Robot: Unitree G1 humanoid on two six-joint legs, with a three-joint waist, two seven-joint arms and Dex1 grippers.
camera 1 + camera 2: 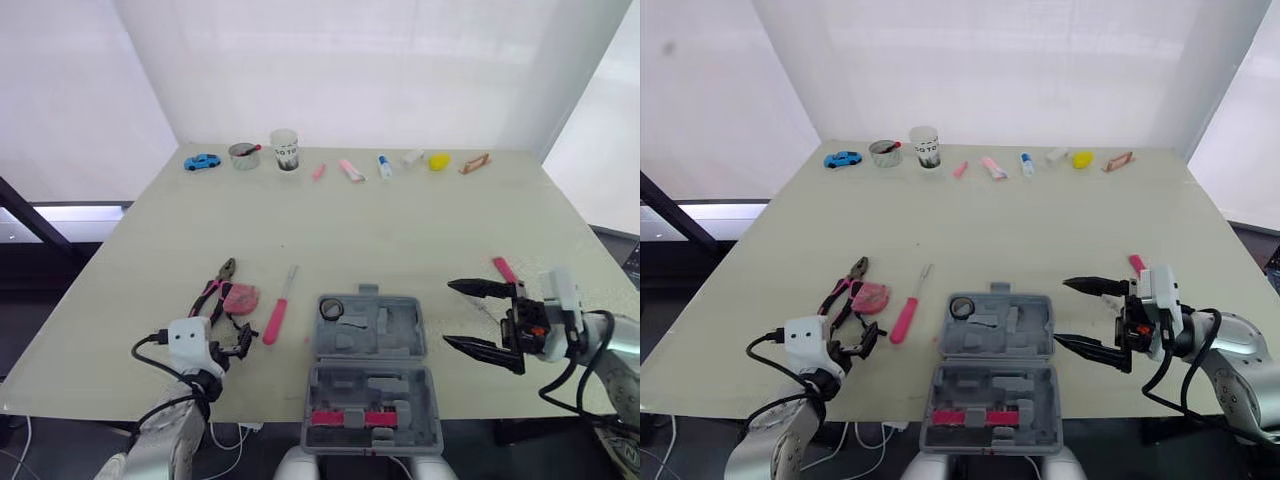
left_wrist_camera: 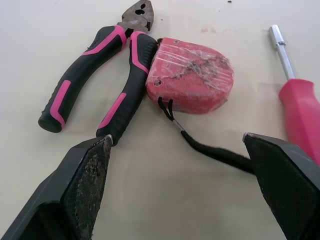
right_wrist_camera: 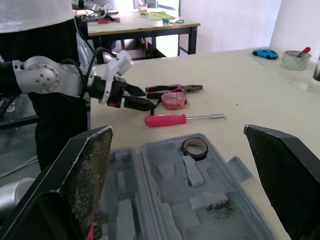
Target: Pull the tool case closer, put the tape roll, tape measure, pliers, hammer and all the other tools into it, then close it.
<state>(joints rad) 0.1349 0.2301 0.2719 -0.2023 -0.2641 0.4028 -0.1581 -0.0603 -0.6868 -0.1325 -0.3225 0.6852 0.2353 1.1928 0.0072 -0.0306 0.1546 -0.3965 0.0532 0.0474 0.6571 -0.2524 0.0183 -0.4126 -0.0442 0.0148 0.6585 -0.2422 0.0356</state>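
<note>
Pointing at the tape measure [image 1: 240, 298] from the lower left of the head view, the left gripper [image 2: 176, 141] holds its fingers spread, gripping nothing. The pliers [image 1: 212, 290] touch the tape measure. A pink screwdriver [image 1: 276, 318] lies between them and the open tool case [image 1: 400, 330] at bottom centre. The tape roll [image 1: 332, 308] sits in the upper left corner of the case. The right gripper [image 1: 449, 313] gapes wide just right of the case.

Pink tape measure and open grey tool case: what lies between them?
A pink-handled screwdriver with a slim metal shaft lies there, touching neither; left eye view shows it.
</note>
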